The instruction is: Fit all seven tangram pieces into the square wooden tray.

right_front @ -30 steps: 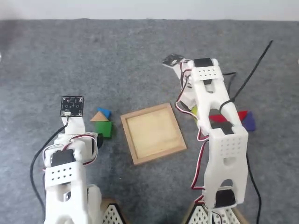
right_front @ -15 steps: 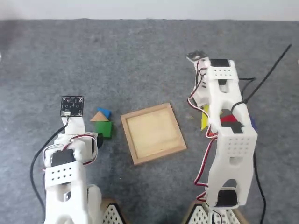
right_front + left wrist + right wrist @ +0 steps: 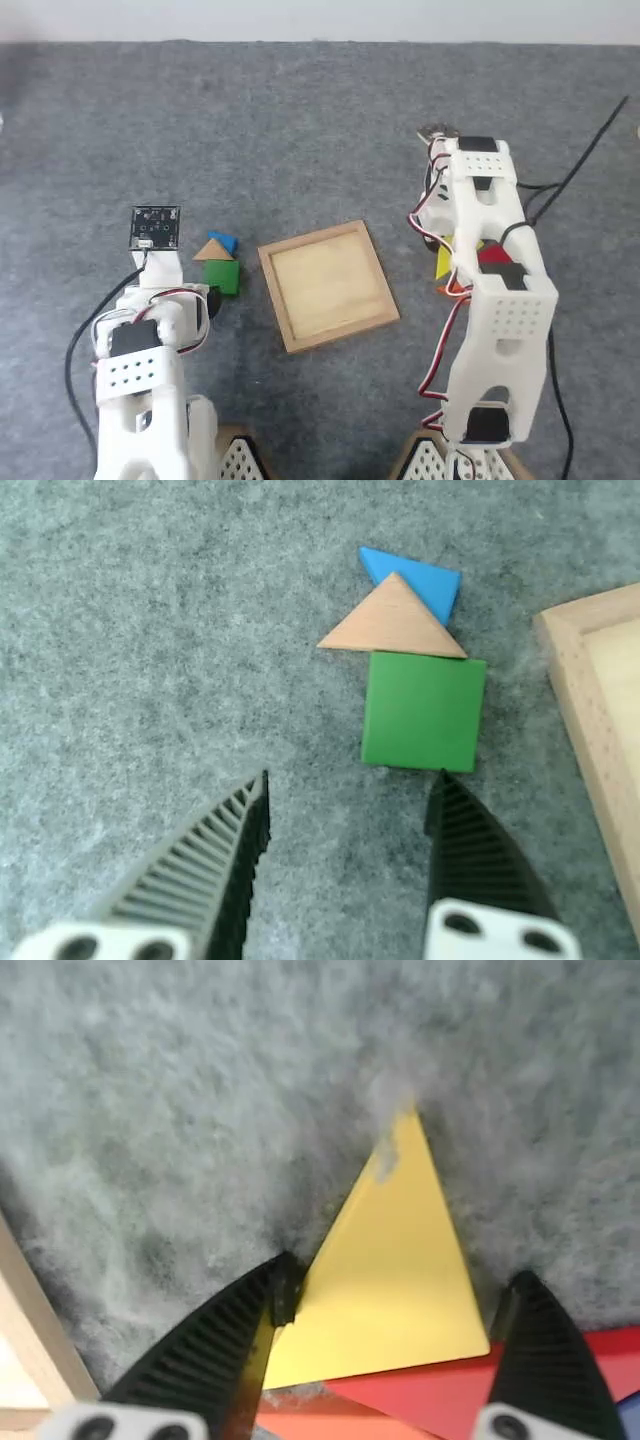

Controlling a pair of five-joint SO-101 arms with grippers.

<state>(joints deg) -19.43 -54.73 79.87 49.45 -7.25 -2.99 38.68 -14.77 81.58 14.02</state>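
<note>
The square wooden tray [image 3: 328, 285] lies mid-table with nothing inside. Left of it sit a blue triangle [image 3: 225, 241], a tan triangle [image 3: 212, 250] and a green square [image 3: 222, 277]. My left gripper [image 3: 350, 782] is open just short of the green square [image 3: 424, 712], nothing between its fingers. Right of the tray, my right arm [image 3: 485, 250] covers a cluster: a yellow triangle [image 3: 443, 258] and a red piece [image 3: 492, 253]. My right gripper [image 3: 404, 1285] is open, low over the felt, one finger on each side of the yellow triangle [image 3: 395, 1250].
An orange piece [image 3: 305, 1426] and the red piece [image 3: 420, 1400] lie against the yellow triangle's near edge. The tray's rim [image 3: 20, 1325] is close beside the right gripper. Grey felt covers the whole table; a black cable [image 3: 585, 160] trails at the right.
My right arm has swung rightward, away from the tray's right edge, and now sits over the yellow triangle. The left arm and its three pieces have not moved.
</note>
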